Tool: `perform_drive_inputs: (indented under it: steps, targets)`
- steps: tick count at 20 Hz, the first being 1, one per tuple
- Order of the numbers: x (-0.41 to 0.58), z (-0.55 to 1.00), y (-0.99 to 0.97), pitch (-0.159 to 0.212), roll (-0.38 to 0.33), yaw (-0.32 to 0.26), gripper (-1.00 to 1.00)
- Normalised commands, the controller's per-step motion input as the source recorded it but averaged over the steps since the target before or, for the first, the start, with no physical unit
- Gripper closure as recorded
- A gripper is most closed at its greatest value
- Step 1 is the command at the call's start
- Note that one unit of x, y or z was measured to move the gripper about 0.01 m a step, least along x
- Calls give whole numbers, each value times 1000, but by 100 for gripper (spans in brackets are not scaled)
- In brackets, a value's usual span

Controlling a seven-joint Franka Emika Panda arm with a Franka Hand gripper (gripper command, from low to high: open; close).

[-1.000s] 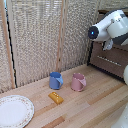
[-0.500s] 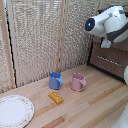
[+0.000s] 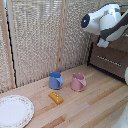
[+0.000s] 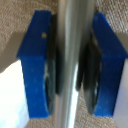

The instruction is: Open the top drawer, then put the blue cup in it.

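Note:
In the wrist view my gripper [image 4: 70,65] is shut on a silver bar handle [image 4: 70,25], with a blue finger pad [image 4: 34,65] pressed on each side. The exterior view shows the white arm [image 3: 105,22] reaching to the dark brown dresser [image 3: 107,62] at the exterior view's right. It covers most of the top drawer [image 3: 120,44], so I cannot tell how far the drawer stands out. The blue cup [image 3: 55,80] stands upright on the wooden table, well away from the gripper.
A pink mug [image 3: 78,82] stands just beside the blue cup. A small yellow block [image 3: 56,97] lies in front of them. A white plate [image 3: 14,111] sits at the exterior view's lower left. A woven screen [image 3: 40,40] backs the table.
The arm has shifted only slightly and is still at the dresser front. The cups, block and plate have not moved.

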Motion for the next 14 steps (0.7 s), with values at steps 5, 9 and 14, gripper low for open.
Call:
perform_drive_inputs:
  steps: [5, 9, 14]
  targets:
    - [150, 0, 827, -40, -1, -122, 100]
    - [1, -8, 624, -74, -20, -232, 100]
    - [14, -43, 547, -39, -32, -258, 100]
